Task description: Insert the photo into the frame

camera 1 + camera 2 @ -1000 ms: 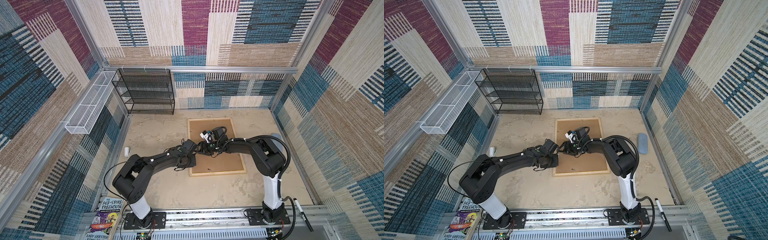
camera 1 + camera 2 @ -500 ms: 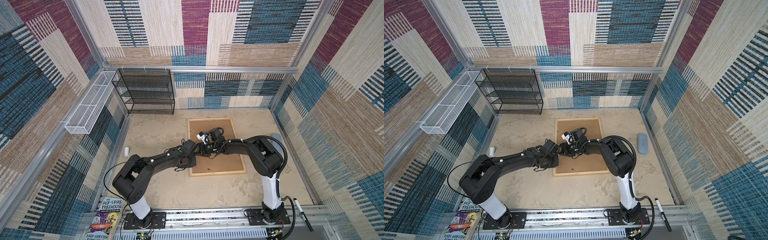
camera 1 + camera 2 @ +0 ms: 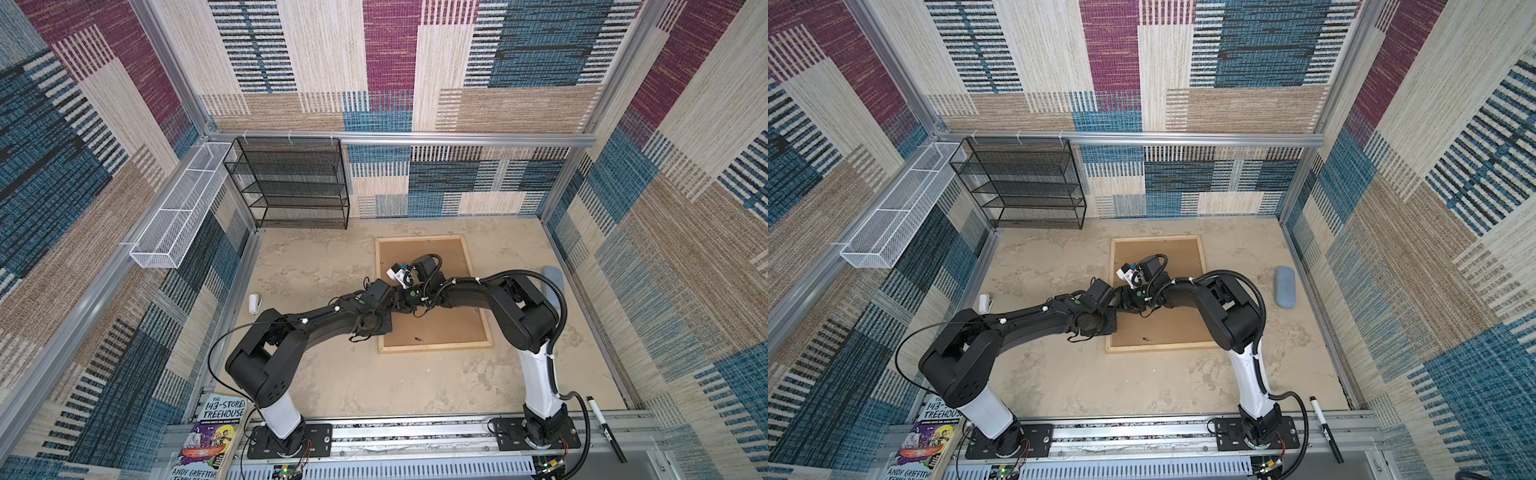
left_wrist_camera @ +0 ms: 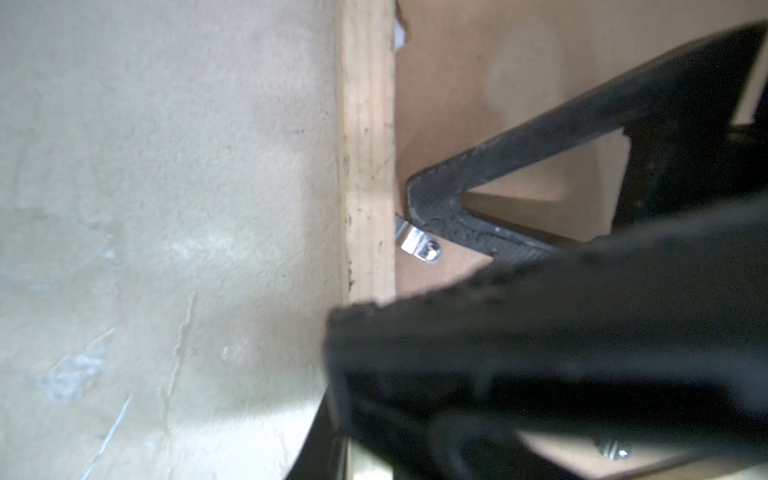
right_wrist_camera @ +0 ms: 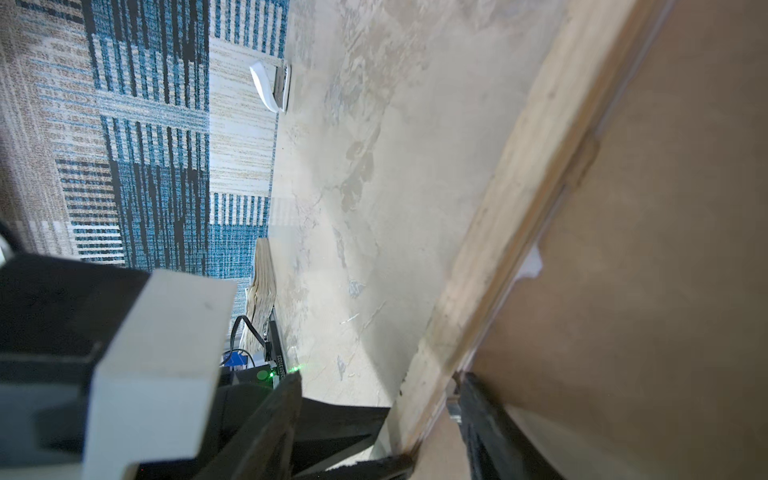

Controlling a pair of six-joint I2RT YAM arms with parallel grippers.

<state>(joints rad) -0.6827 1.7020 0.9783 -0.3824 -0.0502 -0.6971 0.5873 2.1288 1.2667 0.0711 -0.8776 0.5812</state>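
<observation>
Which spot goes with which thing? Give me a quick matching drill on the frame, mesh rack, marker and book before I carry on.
Things:
1. frame
2. black mesh rack
3. marker
4. book

Places:
A. front right corner
B. back left corner
C. flat on the table, centre
D. front left corner

Pairs: 1-C, 2-B, 3-A, 4-D
</observation>
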